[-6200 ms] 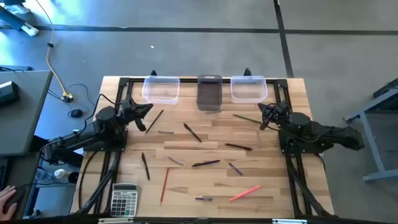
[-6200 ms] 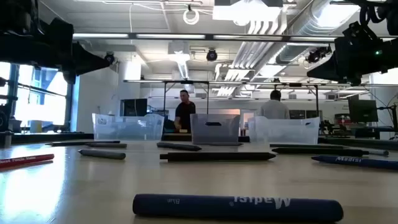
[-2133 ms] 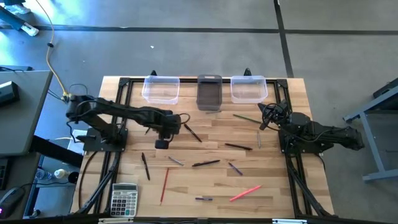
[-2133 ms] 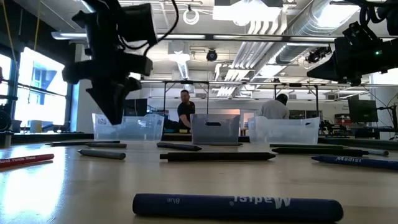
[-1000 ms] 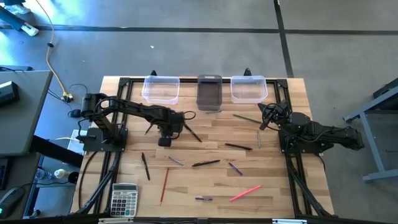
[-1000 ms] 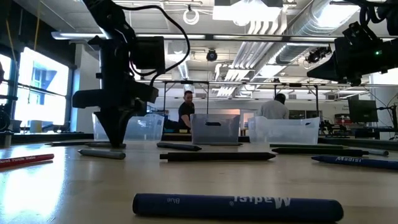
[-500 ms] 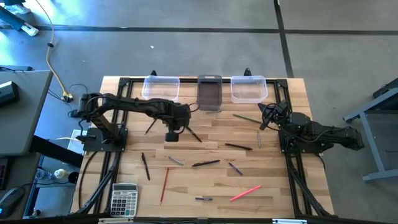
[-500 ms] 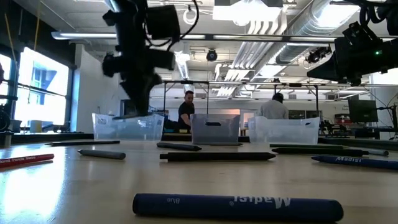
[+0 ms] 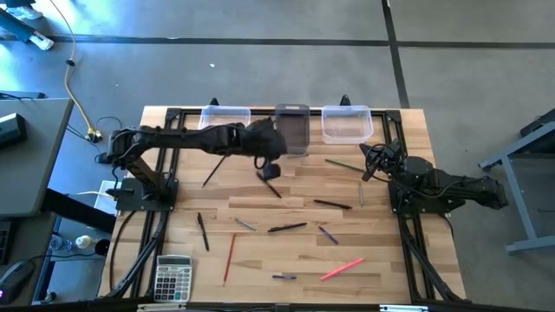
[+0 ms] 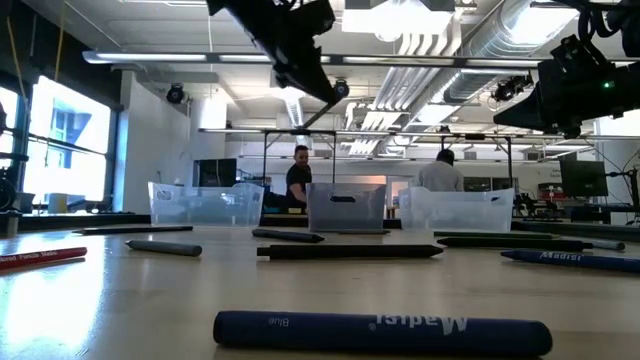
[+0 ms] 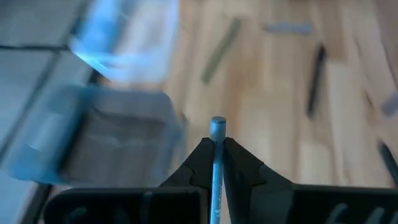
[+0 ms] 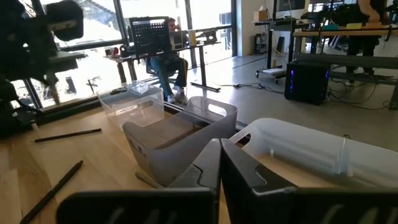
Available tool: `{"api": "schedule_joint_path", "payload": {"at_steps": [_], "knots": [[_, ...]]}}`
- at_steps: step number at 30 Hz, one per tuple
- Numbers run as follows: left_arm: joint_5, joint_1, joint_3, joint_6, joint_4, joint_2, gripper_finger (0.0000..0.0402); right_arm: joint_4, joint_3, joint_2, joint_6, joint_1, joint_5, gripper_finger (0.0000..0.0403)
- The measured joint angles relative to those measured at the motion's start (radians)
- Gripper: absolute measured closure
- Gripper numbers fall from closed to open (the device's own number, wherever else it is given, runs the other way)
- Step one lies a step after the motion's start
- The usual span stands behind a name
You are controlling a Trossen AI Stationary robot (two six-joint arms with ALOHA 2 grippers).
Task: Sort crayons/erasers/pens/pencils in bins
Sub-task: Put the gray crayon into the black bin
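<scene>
My left gripper (image 9: 270, 170) hangs above the table just in front of the dark smoky bin (image 9: 292, 130), shut on a thin grey stick (image 11: 217, 134). In the low view it is high up (image 10: 322, 92). Clear bins stand to the left (image 9: 225, 124) and right (image 9: 347, 123) of the dark one, along the far edge. Several sticks lie flat on the wood: black ones (image 9: 214, 169) (image 9: 332, 204) (image 9: 287, 228), a green one (image 9: 344, 165), a red one (image 9: 230, 257), a pink one (image 9: 342, 269). My right gripper (image 9: 371, 165) waits shut at the right side. My left gripper pinches the grey stick between its two fingers (image 11: 199, 155). The stick runs along the fingers, and its round end (image 11: 217, 123) sticks out a little past the fingertips. It is lifted clear of the table, above the near rim of the dark bin.
A grey calculator (image 9: 173, 277) lies at the near left corner. A blue crayon (image 10: 380, 330) lies close to the low camera. Black frame rails run along the table's left and right sides. People show in the room behind the bins.
My left gripper has closed on the grey stick on the table left of centre. It has lifted the stick clear and carried it up, toward the table's right and far edges, to the dark bin.
</scene>
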Motion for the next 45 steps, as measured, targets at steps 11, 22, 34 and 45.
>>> {"api": "schedule_joint_path", "payload": {"at_steps": [11, 22, 34, 45], "knots": [[-0.046, 0.137, 0.001, 0.016, 0.338, 0.097, 0.0396, 0.0, 0.0, 0.0, 0.0, 0.0, 0.0, 0.0402], [-0.008, 0.291, 0.153, -0.006, 0.287, 0.369, 0.0396, 0.0, 0.0, 0.0, 0.0, 0.0, 0.0, 0.0402], [0.057, 0.345, 0.363, -0.032, 0.105, 0.524, 0.0396, 0.0, 0.0, 0.0, 0.0, 0.0, 0.0, 0.0402], [0.103, 0.358, 0.363, -0.062, 0.087, 0.529, 0.0396, 0.0, 0.0, 0.0, 0.0, 0.0, 0.0, 0.0402]]}}
